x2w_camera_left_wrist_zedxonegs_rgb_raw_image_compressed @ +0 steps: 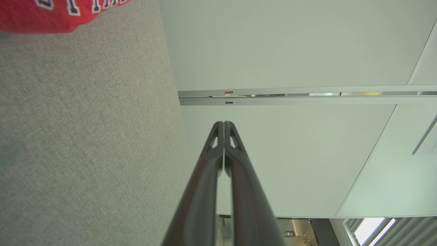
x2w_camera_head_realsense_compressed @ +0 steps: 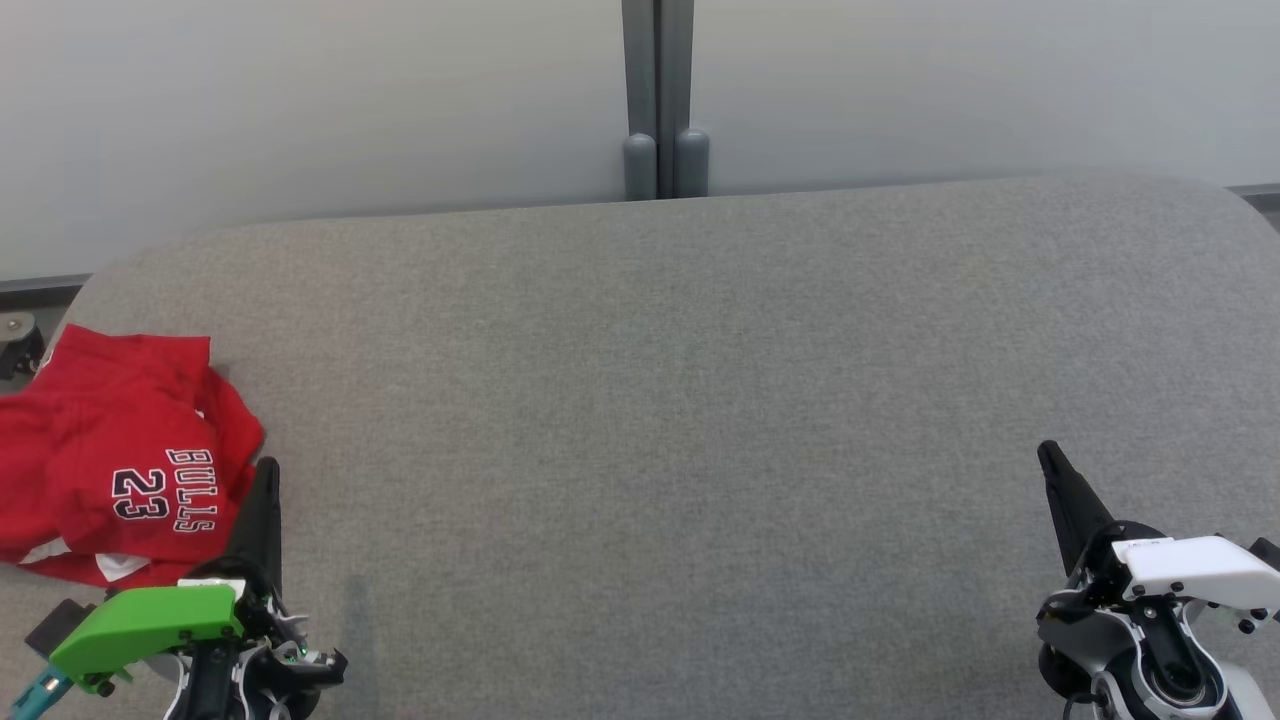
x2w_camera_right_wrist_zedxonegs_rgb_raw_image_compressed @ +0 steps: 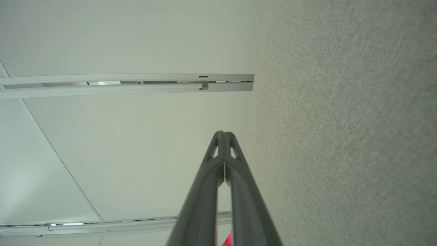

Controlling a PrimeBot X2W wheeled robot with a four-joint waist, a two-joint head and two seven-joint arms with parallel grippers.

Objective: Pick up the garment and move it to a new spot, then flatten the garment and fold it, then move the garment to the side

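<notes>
The garment (x2w_camera_head_realsense_compressed: 120, 460) is a red jersey with "BULLS 23" in black lettering outlined in white, folded in a loose heap at the left edge of the grey table (x2w_camera_head_realsense_compressed: 660, 400). A corner of the garment (x2w_camera_left_wrist_zedxonegs_rgb_raw_image_compressed: 51, 13) shows at the top left of the left wrist view. My left gripper (x2w_camera_head_realsense_compressed: 268, 470) is shut and empty, its tips just right of the jersey's near edge; in its own wrist view the left gripper (x2w_camera_left_wrist_zedxonegs_rgb_raw_image_compressed: 224, 123) has both fingers pressed together. My right gripper (x2w_camera_head_realsense_compressed: 1046, 450) is shut and empty over bare table at the lower right, seen also as the right gripper (x2w_camera_right_wrist_zedxonegs_rgb_raw_image_compressed: 222, 133).
Behind the table stands a pale wall (x2w_camera_head_realsense_compressed: 300, 110) with a grey post (x2w_camera_head_realsense_compressed: 660, 100) at the middle. A caster wheel (x2w_camera_head_realsense_compressed: 18, 345) shows past the table's left edge. Rounded table corners lie at the far left and far right.
</notes>
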